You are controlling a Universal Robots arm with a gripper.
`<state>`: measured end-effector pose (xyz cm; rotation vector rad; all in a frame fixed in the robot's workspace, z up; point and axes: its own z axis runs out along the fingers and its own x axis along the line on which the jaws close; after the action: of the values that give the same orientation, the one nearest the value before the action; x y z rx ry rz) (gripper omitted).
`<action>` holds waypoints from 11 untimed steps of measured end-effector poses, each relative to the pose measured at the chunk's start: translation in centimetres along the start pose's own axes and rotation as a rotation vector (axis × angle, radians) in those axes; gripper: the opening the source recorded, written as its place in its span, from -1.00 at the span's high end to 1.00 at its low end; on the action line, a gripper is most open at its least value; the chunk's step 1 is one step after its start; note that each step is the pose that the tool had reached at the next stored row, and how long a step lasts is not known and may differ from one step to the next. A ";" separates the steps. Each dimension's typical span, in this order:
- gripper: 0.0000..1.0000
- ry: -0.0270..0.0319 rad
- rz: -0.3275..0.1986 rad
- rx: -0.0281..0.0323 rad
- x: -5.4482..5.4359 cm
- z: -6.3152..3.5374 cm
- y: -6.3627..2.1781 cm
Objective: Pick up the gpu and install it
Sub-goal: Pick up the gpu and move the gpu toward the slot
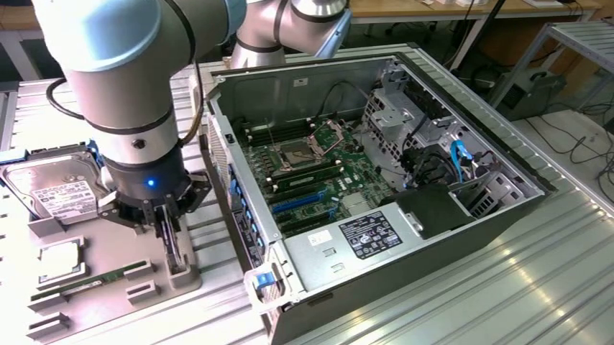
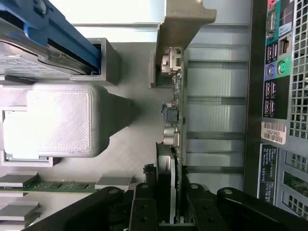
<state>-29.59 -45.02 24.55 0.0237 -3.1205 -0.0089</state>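
The gpu stands on edge in a slot of the grey fixture plate, at the exterior view's left beside the open computer case. My gripper points straight down over it, with a finger on each face of the card. In the wrist view the gpu is seen edge-on, a thin green board with small components and its pale end bracket at the far end. The black fingers of my gripper are shut on the card's near end. The motherboard lies exposed inside the case.
On the fixture plate are a hard drive, a square processor and a long RAM stick. The case's rear wall with ports stands close beside the card. Ribbed metal table surrounds the case.
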 end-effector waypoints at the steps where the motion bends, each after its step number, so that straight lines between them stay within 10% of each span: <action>1: 0.44 0.0002 0.000 0.0001 0.0 -0.71 0.00; 11: 0.44 0.0001 0.000 0.0001 0.1 -5.39 0.03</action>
<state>-29.59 -45.02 29.95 0.0238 -3.1204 -0.0087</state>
